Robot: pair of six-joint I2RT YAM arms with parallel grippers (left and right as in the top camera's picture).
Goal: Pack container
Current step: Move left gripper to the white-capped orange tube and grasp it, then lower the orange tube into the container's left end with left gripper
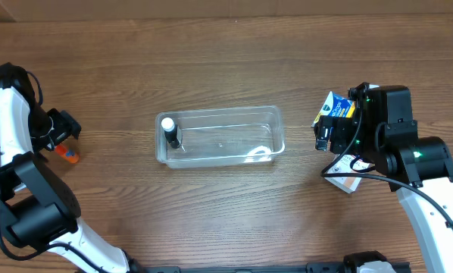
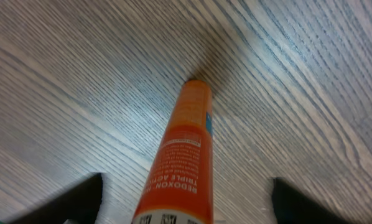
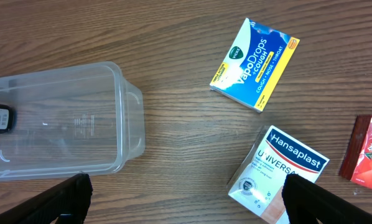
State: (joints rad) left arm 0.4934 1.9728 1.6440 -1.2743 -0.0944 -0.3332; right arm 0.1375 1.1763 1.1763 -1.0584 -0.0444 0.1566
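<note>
1. Clear plastic forms the one container (image 1: 219, 136), a shallow rectangular tub lying near the middle of the wooden worktop (image 1: 234, 53), between the two arms.
2. One small bottle (image 1: 170, 130) with a white cap and dark body lies inside the tub at its left end; nothing else can be made out in it.
3. One orange tube (image 2: 186, 155) stands upright on the worktop at the far left, well apart from the container.
4. Seen from the left wrist, the left hand (image 2: 185, 190) has its two dark fingers spread wide on either side of that tube, with wood showing on both sides and no grip on it.
5. Two small boxes lie right of the container: one blue-and-yellow VapoDrops box (image 3: 254, 65) and one white Hansaplast box (image 3: 279, 180), near each other but apart.
6. One red packet (image 3: 367, 149) shows partly at the right edge.
7. The right hand (image 3: 186, 205) hangs above the boxes, fingers wide apart, holding nothing.
</note>
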